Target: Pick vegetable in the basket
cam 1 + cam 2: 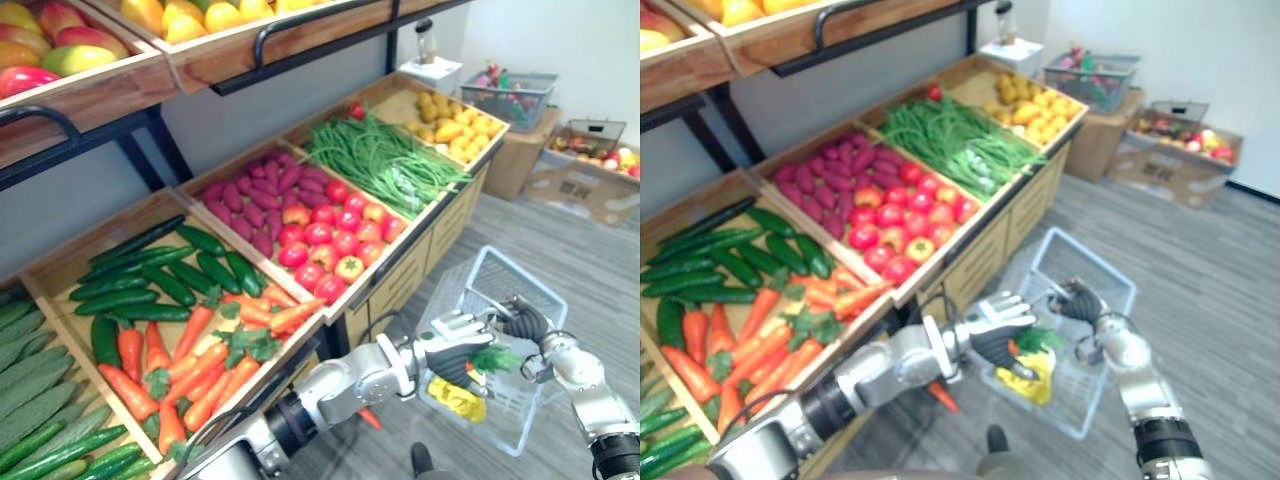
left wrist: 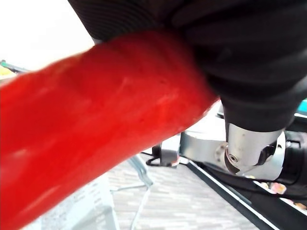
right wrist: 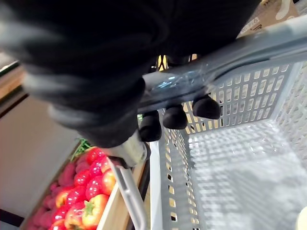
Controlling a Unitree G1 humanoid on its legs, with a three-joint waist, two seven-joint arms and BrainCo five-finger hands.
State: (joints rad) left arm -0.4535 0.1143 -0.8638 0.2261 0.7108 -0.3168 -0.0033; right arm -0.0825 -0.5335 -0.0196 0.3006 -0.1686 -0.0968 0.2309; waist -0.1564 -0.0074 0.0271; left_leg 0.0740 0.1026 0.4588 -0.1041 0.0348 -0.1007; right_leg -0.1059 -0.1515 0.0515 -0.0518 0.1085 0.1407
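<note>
My left hand [image 1: 452, 352] reaches over the near-left rim of a white mesh basket [image 1: 503, 284] and is shut on a carrot [image 2: 96, 120]. The carrot's green top [image 1: 494, 358] points into the basket, and its orange tip [image 1: 370, 417] sticks out under my wrist. In the left wrist view the carrot lies right against the palm. My right hand [image 1: 525, 321] is shut on the basket's grey handle [image 3: 230, 57], with its dark fingertips [image 3: 175, 115] curled under the bar. A yellow item [image 1: 455, 397] lies inside the basket below the left hand.
A wooden stand holds crates of carrots [image 1: 190, 360], cucumbers [image 1: 150, 275], tomatoes [image 1: 325, 240], purple roots [image 1: 250, 195], green beans [image 1: 385, 160] and yellow produce [image 1: 455, 120]. An upper shelf [image 1: 90, 85] overhangs them. Cardboard boxes [image 1: 585, 185] and wire baskets [image 1: 510, 98] stand at the far right.
</note>
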